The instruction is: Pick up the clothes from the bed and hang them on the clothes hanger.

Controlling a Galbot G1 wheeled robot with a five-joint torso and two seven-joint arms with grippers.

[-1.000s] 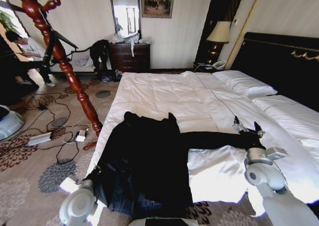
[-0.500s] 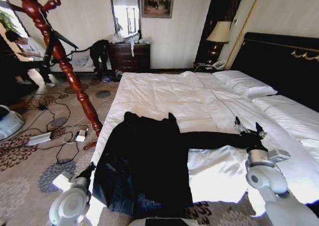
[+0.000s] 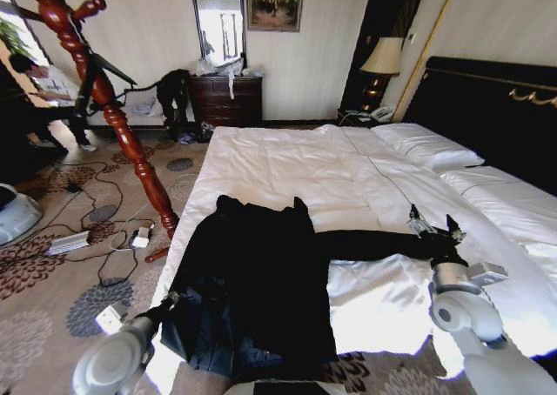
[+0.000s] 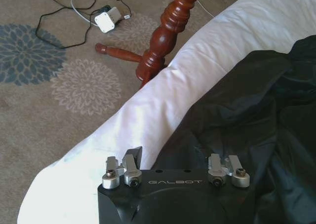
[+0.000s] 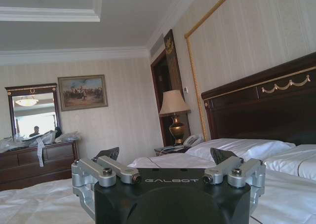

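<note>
The clothes [image 3: 252, 282] are one black coat spread flat on the near part of the bed [image 3: 296, 156], one sleeve stretched out to the right. My right gripper [image 3: 434, 224] is open at that sleeve's cuff, nothing between its fingers; in its wrist view the right gripper [image 5: 165, 156] faces the far wall. At the coat's lower left hem, by the mattress edge, my left gripper [image 3: 167, 303] is open. Its wrist view shows the left gripper [image 4: 175, 157] over the clothes [image 4: 247, 115] and the white sheet [image 4: 148, 120]. The red-brown clothes hanger [image 3: 111, 106] leans left of the bed, its foot [image 4: 160, 41] on the carpet.
Cables, a power strip [image 3: 68, 243] and a white adapter [image 4: 106, 21] lie on the patterned carpet left of the bed. A dresser [image 3: 226, 99] and a lamp [image 3: 380, 60] stand at the far wall. A black tripod [image 3: 91, 73] stands behind the hanger.
My left arm has shifted only slightly, its gripper still at the coat's hem. The right arm has barely moved.
</note>
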